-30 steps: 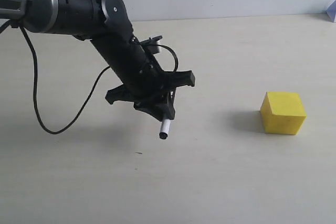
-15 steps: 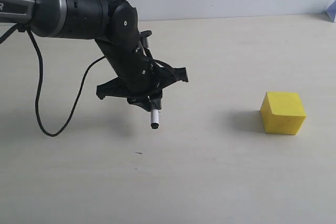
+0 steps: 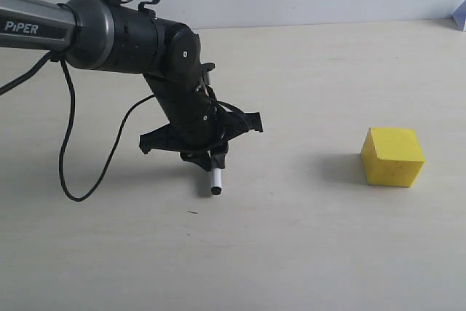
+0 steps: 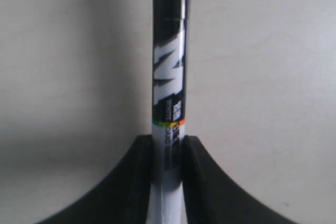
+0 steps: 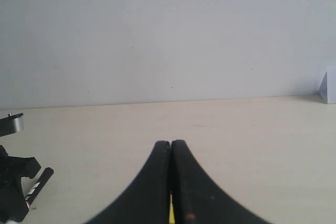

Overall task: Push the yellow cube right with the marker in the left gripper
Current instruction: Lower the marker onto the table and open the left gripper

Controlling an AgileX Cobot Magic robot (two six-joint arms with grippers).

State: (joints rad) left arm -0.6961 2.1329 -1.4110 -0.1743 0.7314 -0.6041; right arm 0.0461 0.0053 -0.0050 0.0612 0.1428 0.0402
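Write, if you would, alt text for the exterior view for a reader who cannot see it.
A black robot arm marked PiPER reaches in from the left, its left gripper holding a marker roughly level, close to the pale table. A yellow cube sits on the table well to the right, apart from the marker.

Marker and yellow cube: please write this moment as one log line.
left gripper: jaws shut on marker | marker: roughly level, near table, contact unclear | yellow cube: right of marker, untouched | push: not begun
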